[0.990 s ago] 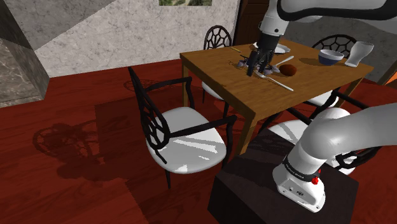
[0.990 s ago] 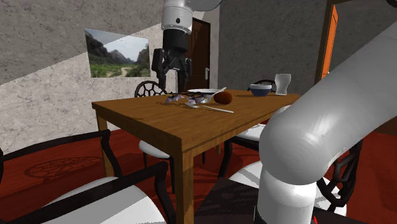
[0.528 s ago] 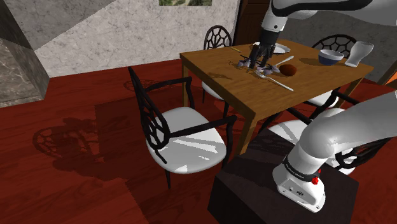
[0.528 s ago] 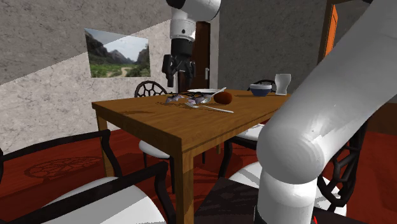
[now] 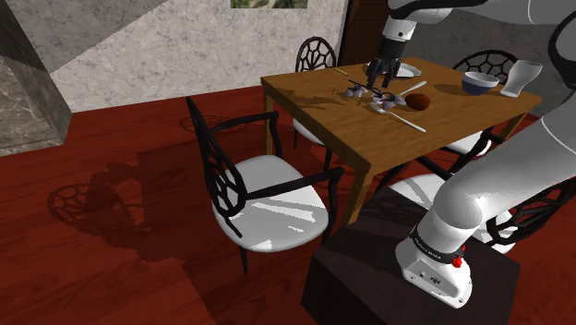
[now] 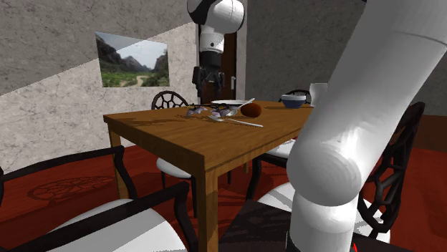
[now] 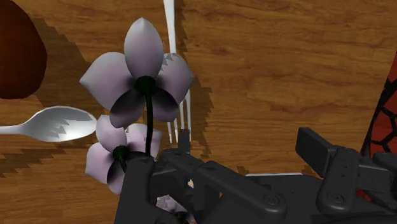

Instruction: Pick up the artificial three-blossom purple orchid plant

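Observation:
The orchid [image 7: 137, 76] lies flat on the wooden table [image 5: 314, 106], its pale purple blossoms strung along a dark stem. In the shoulder view the orchid [image 5: 356, 91] sits near the table's middle, and my black gripper [image 5: 381, 76] hovers just above and slightly beyond it. From the second exterior view the gripper [image 6: 208, 89] hangs over the orchid [image 6: 204, 112]. In the wrist view the gripper [image 7: 232, 156] is open with its fingers apart, and the stem runs under one finger [image 7: 149, 181]. Nothing is held.
A fork [image 7: 178, 95] and a spoon [image 7: 57, 124] lie against the orchid, with a brown rounded object [image 5: 417, 100] beside them. A plate [image 5: 408, 70], a blue bowl [image 5: 480, 84] and a glass [image 5: 522, 76] stand farther back. Black chairs with white seats [image 5: 263, 194] ring the table.
The gripper has moved across the table away from the near edge, toward the plate, drifting to the second exterior view's right. The orchid and cutlery have not moved.

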You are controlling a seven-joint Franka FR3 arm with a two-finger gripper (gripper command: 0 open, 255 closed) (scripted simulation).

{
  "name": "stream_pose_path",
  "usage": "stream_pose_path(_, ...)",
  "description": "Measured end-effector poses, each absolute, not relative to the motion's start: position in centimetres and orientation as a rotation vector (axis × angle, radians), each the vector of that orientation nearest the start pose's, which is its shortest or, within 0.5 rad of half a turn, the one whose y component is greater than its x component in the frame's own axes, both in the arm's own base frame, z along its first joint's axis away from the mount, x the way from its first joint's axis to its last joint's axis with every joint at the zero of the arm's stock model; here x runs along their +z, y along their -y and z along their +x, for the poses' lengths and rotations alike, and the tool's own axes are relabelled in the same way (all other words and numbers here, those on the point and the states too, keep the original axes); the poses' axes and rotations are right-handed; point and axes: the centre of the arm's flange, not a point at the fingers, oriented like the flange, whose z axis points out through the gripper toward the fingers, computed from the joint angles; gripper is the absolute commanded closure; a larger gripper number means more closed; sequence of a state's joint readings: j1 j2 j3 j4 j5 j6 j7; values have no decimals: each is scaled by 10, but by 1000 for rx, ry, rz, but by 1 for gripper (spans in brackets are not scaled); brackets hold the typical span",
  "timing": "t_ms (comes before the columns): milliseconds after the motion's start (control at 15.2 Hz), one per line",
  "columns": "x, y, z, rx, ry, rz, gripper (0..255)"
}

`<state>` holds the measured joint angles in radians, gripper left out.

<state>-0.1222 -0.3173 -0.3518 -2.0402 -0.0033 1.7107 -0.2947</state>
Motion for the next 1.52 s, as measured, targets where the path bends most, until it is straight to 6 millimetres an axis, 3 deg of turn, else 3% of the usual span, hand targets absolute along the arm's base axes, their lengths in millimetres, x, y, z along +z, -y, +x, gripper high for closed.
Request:
stream_pose_path(594,558,329,445,0,-320,-3019,0)
stream_pose_path(1056,525,334,446,1,-323,-3019,0)
stream_pose_path(1122,523,335,446,1,-323,-3019,255)
stream_pose_path(1518,521,336,446,-1,-323,-3020,255)
